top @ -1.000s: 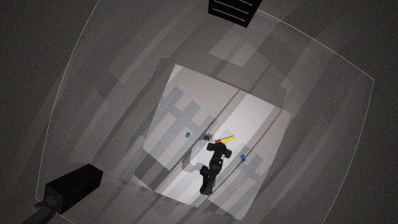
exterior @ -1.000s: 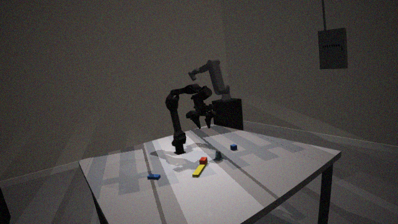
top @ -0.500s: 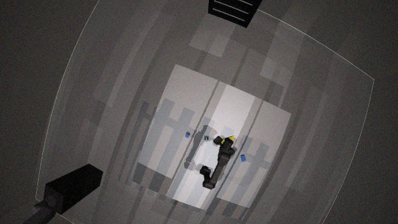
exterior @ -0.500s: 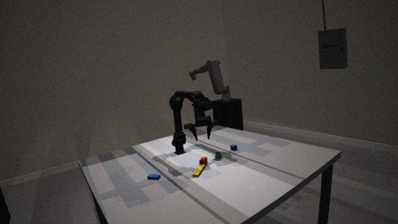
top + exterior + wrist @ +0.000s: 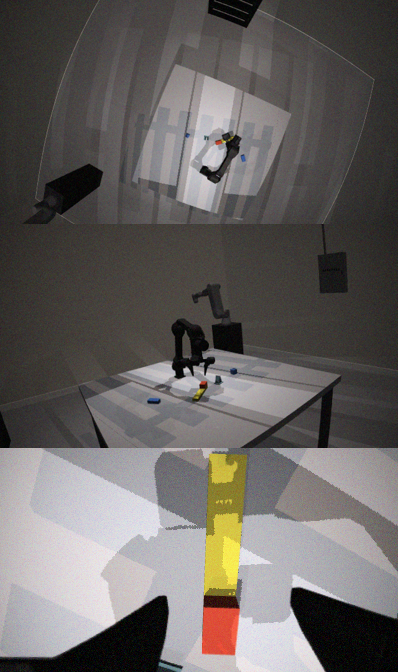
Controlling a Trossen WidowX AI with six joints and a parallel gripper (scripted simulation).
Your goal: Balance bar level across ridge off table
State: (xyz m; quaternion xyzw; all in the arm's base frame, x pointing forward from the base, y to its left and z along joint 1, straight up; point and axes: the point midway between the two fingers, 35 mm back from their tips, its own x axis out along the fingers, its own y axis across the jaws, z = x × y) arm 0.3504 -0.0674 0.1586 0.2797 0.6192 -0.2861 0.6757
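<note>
The bar [image 5: 219, 142] [image 5: 199, 394] [image 5: 223, 548] is yellow with a red end and lies flat on the table [image 5: 280, 398] [image 5: 267, 124]. The ridge [image 5: 205, 137] [image 5: 218, 379] is a small teal wedge standing a little beyond the bar's red end, apart from it. My gripper [image 5: 231, 139] [image 5: 198, 373] [image 5: 228, 599] is open and hangs above the bar. In the wrist view its two dark fingers straddle the bar near the red end without touching it. Nothing is between the fingers.
A small blue cube [image 5: 187, 135] [image 5: 233, 371] sits beyond the ridge. A flat blue block [image 5: 243, 158] [image 5: 153, 401] lies nearer the table's front left. A second grey arm [image 5: 214, 302] on a black pedestal [image 5: 227, 337] stands behind the table.
</note>
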